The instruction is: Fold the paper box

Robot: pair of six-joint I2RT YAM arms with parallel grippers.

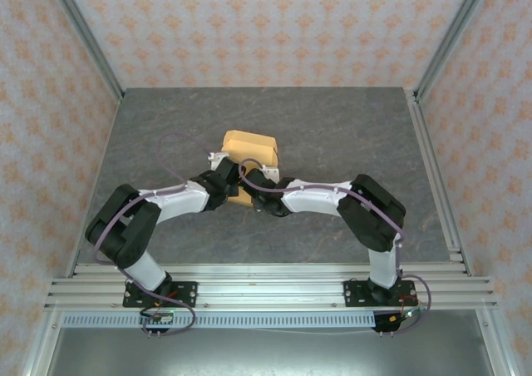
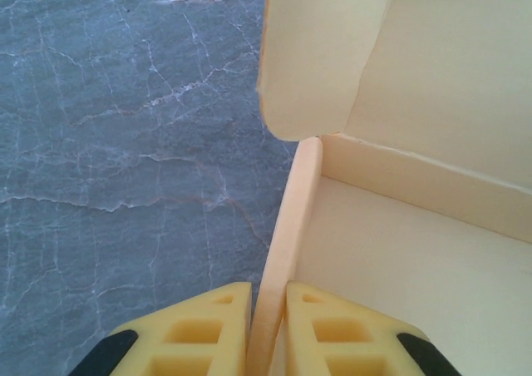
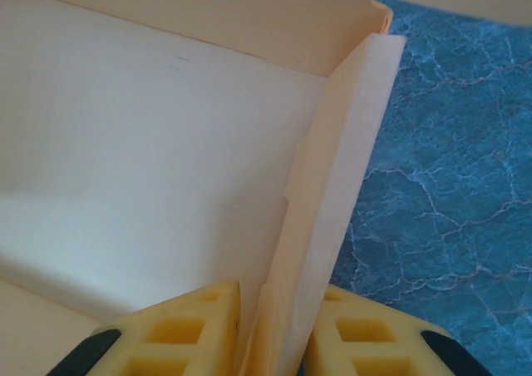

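Tan kraft card filled the space just ahead of both grippers. The paper box [image 1: 249,149] sat half formed on the grey marbled table [image 2: 125,143], directly beyond the two wrists, which met at its near side. The left gripper [image 2: 268,330] was nearly closed, its yellow fingers [image 2: 199,334] pinching the box's left side wall, one outside and one inside. The right gripper [image 3: 274,334] was likewise narrowed onto the right side wall, with thin card between its pads.

I judged the card the weak point. A sideways pull or twist from either arm could have creased the wall or torn it at the fold. Arms moving out of step could have skewed the box or dragged it, since nothing else held it down. A rounded flap [image 2: 320,51] stood ahead of and above the left fingers. Pushing forward could have caught and buckled it. From above, the two wrists looked very close, so I thought a clash between them possible.

The wall's top edge ran straight ahead from the left fingers to the corner under the flap. Outboard of each gripper lay bare table, open for moving. Inboard, the box floor and far wall [image 2: 424,185] closed the space in.
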